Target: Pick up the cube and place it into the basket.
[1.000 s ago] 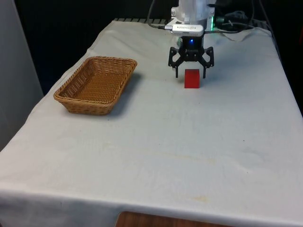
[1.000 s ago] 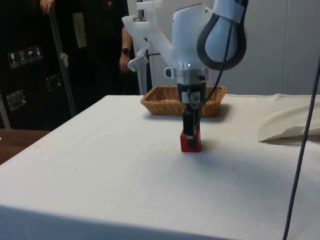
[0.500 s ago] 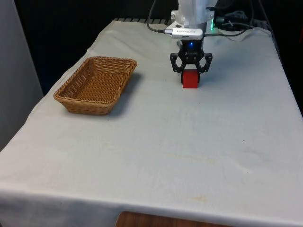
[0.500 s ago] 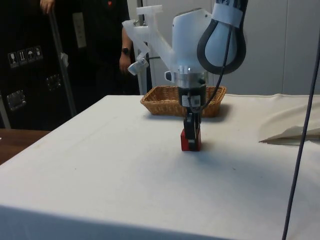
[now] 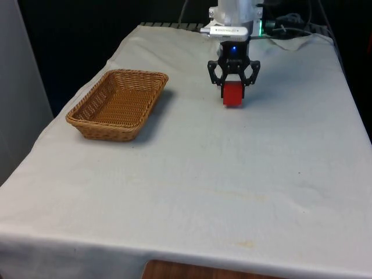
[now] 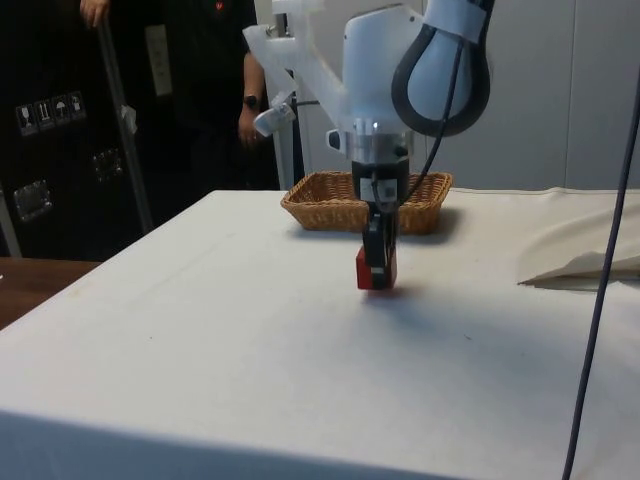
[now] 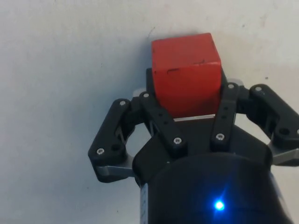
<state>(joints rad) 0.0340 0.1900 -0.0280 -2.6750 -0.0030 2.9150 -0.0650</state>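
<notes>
The red cube (image 5: pixel 233 95) hangs just above the white cloth, held between the fingers of my black gripper (image 5: pixel 233 87), which is shut on it. From the side the cube (image 6: pixel 375 270) is off the cloth with a small shadow beneath it, below the gripper (image 6: pixel 379 255). In the wrist view the cube (image 7: pixel 186 74) sits clamped between the two fingers of the gripper (image 7: pixel 187 100). The woven wicker basket (image 5: pixel 87 119) stands on the front view's left, well apart from the cube; in the side view the basket (image 6: pixel 310 205) is behind the arm.
A person in dark clothes (image 6: pixel 250 100) stands behind the table in the side view. A fold of white cloth (image 6: pixel 585 255) bunches up beside the table's far side. Cables (image 5: pixel 290 29) lie near the robot's base.
The fingers closed on the cube, and the gripper has lifted it slightly off the cloth. The basket has not moved.
</notes>
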